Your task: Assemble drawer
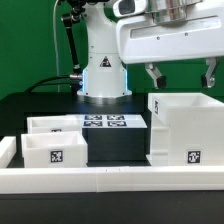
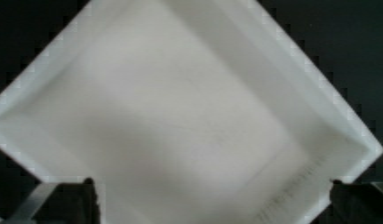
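Observation:
The drawer's tall boxy white housing (image 1: 184,128) stands at the exterior view's right, open side up, with a square tag on its front. Two small white trays lie at the left: one further back (image 1: 52,124) and one nearer with a tag (image 1: 53,151). My gripper (image 1: 180,76) hangs open and empty just above the housing, one finger over each side of it. In the wrist view the housing (image 2: 179,110) fills the picture, blurred, and the gripper (image 2: 206,204) straddles it with the dark fingertips (image 2: 60,200) wide apart.
The marker board (image 1: 108,122) lies flat between the trays and the housing, in front of the robot's base (image 1: 102,75). A long low white rim wall (image 1: 110,181) runs along the table's front edge.

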